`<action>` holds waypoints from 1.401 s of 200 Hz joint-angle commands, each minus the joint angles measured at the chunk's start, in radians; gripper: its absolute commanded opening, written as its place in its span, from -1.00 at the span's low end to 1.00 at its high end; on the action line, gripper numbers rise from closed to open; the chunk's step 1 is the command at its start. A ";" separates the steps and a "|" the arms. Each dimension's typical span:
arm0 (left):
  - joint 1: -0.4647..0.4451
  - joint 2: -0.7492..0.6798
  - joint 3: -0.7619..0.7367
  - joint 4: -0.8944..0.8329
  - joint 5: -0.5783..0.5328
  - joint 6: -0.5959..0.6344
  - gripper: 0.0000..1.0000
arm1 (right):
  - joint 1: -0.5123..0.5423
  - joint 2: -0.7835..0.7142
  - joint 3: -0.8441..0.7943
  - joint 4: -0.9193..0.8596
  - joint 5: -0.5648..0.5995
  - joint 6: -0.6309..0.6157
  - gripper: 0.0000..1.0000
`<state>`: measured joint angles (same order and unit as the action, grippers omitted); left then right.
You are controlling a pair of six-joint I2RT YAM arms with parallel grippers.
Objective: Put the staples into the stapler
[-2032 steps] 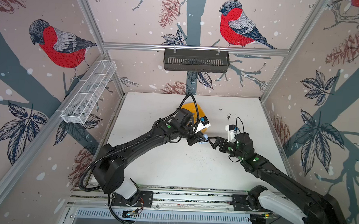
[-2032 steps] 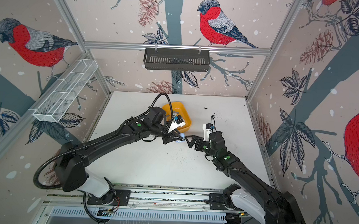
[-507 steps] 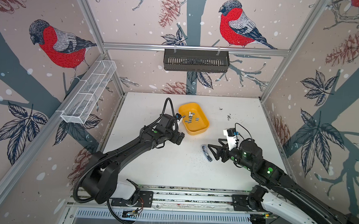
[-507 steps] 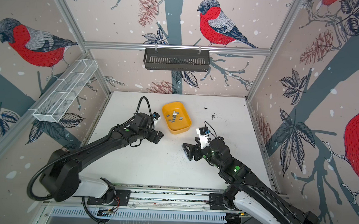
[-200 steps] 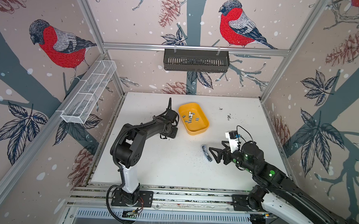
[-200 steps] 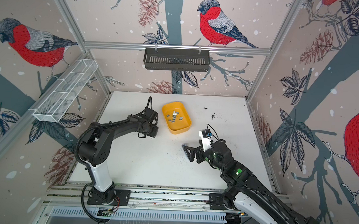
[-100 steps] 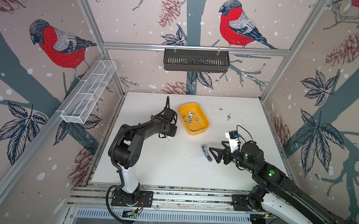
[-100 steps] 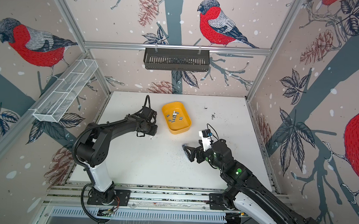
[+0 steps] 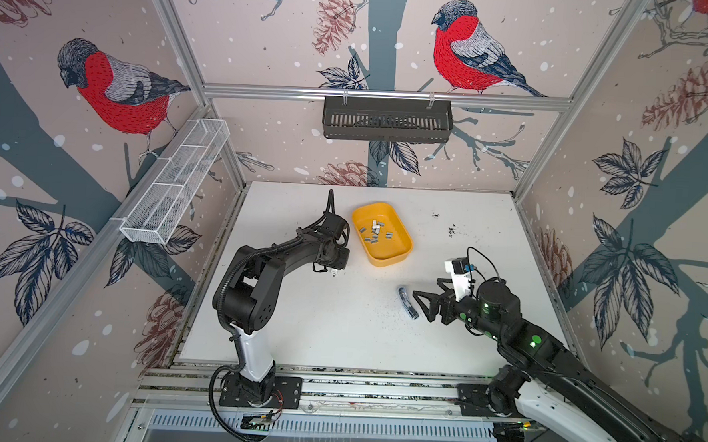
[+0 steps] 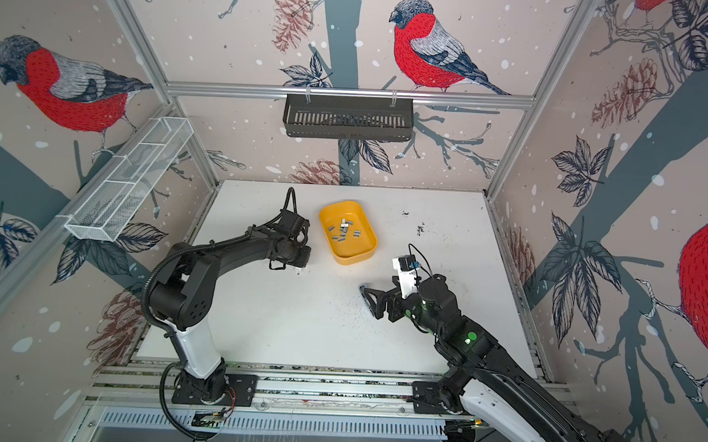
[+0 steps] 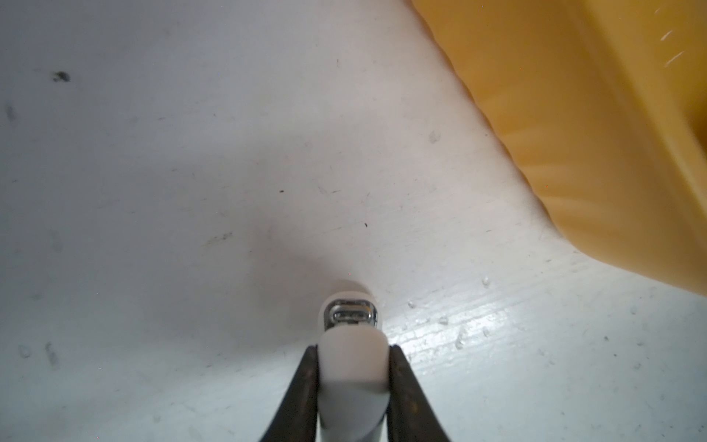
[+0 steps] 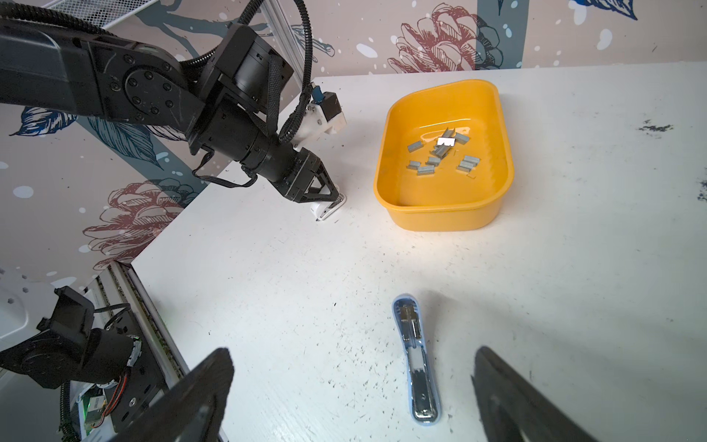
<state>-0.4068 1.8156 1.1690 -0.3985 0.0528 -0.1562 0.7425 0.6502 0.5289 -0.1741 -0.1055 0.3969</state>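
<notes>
On the worktop [image 12: 267, 287], the blue stapler [image 12: 417, 363] is lying flat just ahead of the right claw [image 12: 352, 350], which is gaping wide and empty. The staples [image 12: 440, 153] are sitting loose in the yellow tray [image 12: 440, 218], though both claws have already been at the stapler. The left claw [image 11: 352, 346] is pinching a small white piece [image 11: 352, 382] with a metal end, touching the worktop beside the tray; what that piece is I cannot tell.

the white worktop [image 9: 296, 331] is scuffed and peppered with dark specks [image 12: 355, 344]. on it sit a yellow tub [image 9: 387, 260] toward the back, a pale blue stapler [image 9: 407, 302] lying flat nearer the front, well apart, and a small white piece [image 12: 327, 208] just left of the tub.
</notes>
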 commanded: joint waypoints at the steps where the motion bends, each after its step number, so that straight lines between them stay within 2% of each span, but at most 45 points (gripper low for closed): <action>1: -0.001 -0.039 0.003 0.015 0.039 0.026 -0.67 | -0.006 0.004 0.009 0.022 0.003 0.025 0.95; 58: -0.059 -0.210 -0.020 0.026 0.251 0.165 -0.70 | -0.075 0.062 0.014 0.136 -0.119 0.202 0.91; 72: -0.073 -0.257 -0.035 0.033 0.302 0.186 -0.71 | -0.079 0.090 0.025 0.155 -0.122 0.218 0.90; 104: -0.112 -0.330 -0.063 0.059 0.525 0.248 -0.73 | -0.094 0.178 0.059 0.171 -0.124 0.238 0.87; 131: -0.164 -0.350 -0.073 0.082 0.590 0.238 -0.74 | -0.095 0.265 0.096 0.186 -0.139 0.245 0.87; 181: -0.220 -0.390 -0.079 0.081 0.653 0.260 -0.74 | -0.090 0.372 0.148 0.178 -0.118 0.258 0.86; 280: -0.224 -0.407 -0.080 0.085 0.668 0.265 -0.78 | -0.061 0.422 0.152 0.174 -0.112 0.235 0.87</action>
<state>-0.6289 1.4178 1.0885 -0.3416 0.6960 0.0856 0.6785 1.0649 0.6769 -0.0177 -0.2317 0.6476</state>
